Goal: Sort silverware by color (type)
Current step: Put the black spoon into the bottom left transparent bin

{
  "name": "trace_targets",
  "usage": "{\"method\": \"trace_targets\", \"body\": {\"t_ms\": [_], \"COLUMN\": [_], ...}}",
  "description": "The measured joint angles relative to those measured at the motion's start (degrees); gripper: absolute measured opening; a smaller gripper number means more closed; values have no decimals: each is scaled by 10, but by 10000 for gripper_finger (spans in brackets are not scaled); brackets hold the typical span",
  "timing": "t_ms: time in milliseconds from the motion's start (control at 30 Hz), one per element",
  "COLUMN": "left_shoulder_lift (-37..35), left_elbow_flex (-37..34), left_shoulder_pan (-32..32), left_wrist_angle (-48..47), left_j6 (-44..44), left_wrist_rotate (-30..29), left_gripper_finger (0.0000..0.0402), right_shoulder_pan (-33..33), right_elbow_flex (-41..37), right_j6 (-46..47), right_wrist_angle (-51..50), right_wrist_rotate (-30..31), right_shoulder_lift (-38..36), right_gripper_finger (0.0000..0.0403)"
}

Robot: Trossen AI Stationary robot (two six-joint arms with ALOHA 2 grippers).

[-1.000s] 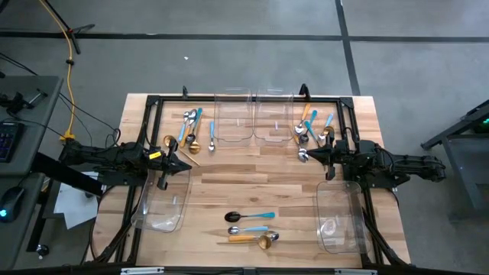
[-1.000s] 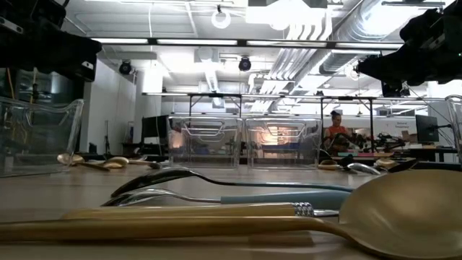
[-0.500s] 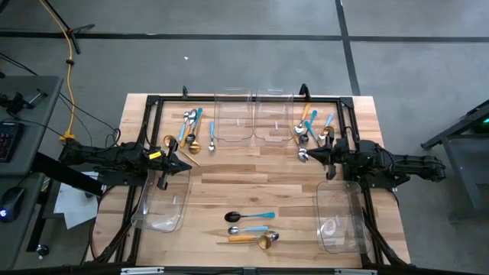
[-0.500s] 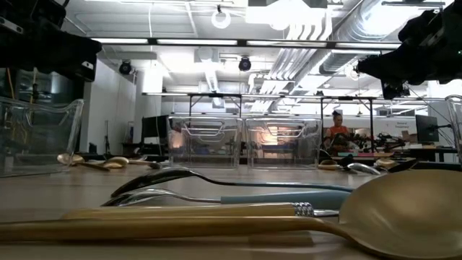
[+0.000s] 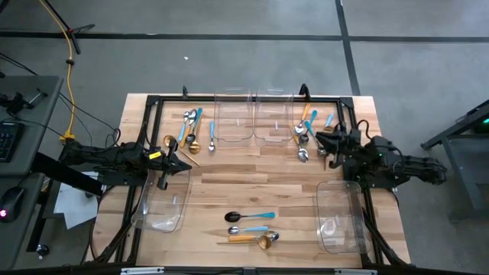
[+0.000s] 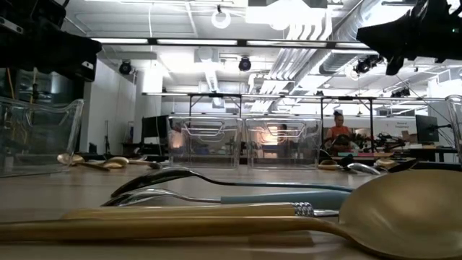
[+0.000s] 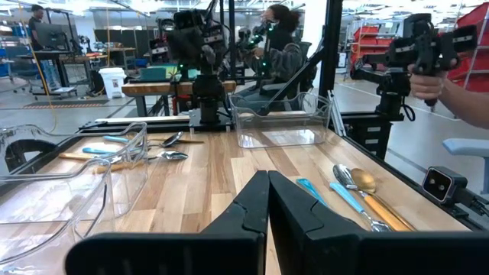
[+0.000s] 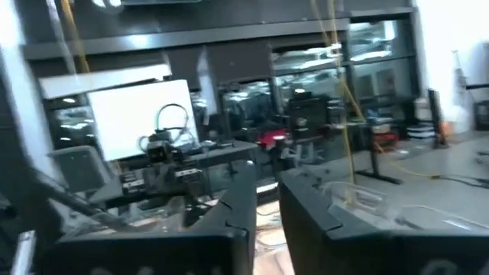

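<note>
The silverware lies in three clusters: one at the back left (image 5: 189, 130), one at the back right (image 5: 312, 131) and four pieces (image 5: 252, 228) near the front edge, with open wood around them. The right gripper (image 5: 324, 143) hovers just beside the back-right cluster, fingers slightly parted, holding nothing. The left gripper (image 5: 183, 166) waits closed and empty over a clear bin (image 5: 162, 205).

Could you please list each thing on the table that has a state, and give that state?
left gripper: shut, empty.
right gripper: slightly open, empty.
far clear bins: upright, empty.
near-left bin: empty.
near-right bin: empty.
silverware: all loose on the table, unsorted.
</note>
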Motion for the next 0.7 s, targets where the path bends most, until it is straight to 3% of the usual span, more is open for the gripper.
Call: {"method": "trace_targets", "body": {"t_ms": [300,467,700], "left_shoulder_lift": [0,0,0], "left_elbow_flex": [0,0,0], "left_shoulder_pan": [0,0,0], "left_wrist_angle": [0,0,2], "left_j6": [0,0,0], "left_wrist_rotate": [0,0,0], "left_gripper_finger": [0,0,0], "right_shoulder_pan": [-12,-13,-13], "right_elbow_flex": [134,236,335], "right_j6": [24,49,91], "right_wrist_angle": [-194,-315,-408], "right_wrist_rotate": [171,182,182], "right_shoulder_lift": [59,151,260], "right_gripper_finger": [146,186,195]}}
